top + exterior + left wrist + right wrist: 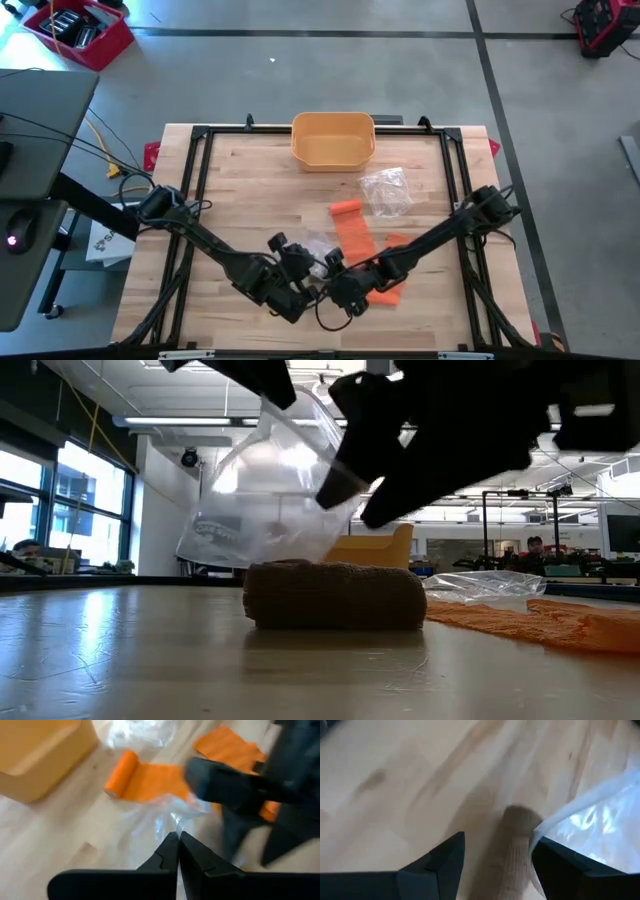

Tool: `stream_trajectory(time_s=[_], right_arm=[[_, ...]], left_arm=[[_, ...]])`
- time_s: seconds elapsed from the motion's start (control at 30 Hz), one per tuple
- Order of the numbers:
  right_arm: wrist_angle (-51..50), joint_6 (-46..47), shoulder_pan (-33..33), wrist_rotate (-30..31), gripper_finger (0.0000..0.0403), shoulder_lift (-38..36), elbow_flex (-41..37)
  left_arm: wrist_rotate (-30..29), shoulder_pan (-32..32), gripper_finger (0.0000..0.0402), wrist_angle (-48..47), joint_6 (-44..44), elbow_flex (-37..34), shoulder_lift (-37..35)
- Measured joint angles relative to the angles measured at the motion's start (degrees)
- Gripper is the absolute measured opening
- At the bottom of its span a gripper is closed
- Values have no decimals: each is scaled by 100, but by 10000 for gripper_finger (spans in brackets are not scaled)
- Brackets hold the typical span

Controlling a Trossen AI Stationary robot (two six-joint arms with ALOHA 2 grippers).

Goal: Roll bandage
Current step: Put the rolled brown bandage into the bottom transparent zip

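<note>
A tan rolled bandage (335, 597) lies on its side on the wooden table, near the front middle. Right above it is a clear plastic bag (265, 500), and my left gripper (178, 839) is shut on that bag. My right gripper (497, 845) is open. Its two fingers are above the tan roll (516, 852), clear of it. The two grippers meet at the front middle in the high view (318, 275). An orange bandage (352, 232) lies partly unrolled behind them, its rolled end (345, 208) toward the far side. My left gripper pinches a gathered edge of the clear plastic bag (175, 820) between its two shut fingers. It comes at the bag slanting down from the table's left. The bag is raised off the table and bulges above the tan roll (300, 470).
A yellow bin (333, 138) stands at the far middle of the table. A second clear bag (386, 190) lies to the right of the orange roll. The orange strip's loose end (388, 290) lies under the right arm. Bare wood lies to the left (230, 200).
</note>
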Motion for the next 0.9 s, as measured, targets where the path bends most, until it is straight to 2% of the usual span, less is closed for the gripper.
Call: stream_trajectory(time_s=[0.07, 0.3, 0.5, 0.6, 0.73, 0.8, 0.9], right_arm=[[92, 139, 34, 122, 211, -52, 0], [289, 17, 100, 1297, 211, -352, 0], [417, -47, -35, 1740, 211, -401, 0], [326, 198, -171, 1588, 211, -401, 2], [144, 322, -310, 636, 211, -401, 2], [251, 267, -252, 651, 211, -403, 2], [421, 2, -84, 1145, 211, -492, 2]], left_arm=[[-140, -54, 0, -118, -4, 6, 0], [-83, -87, 0, -179, -4, 6, 0], [-33, -92, 0, -180, 0, 6, 0], [-33, -92, 0, -227, 18, 6, 0], [-130, -86, 0, -763, -376, 6, 0], [-144, -87, 0, -1102, -613, 6, 0], [-136, -94, 0, -1403, -810, 6, 0]])
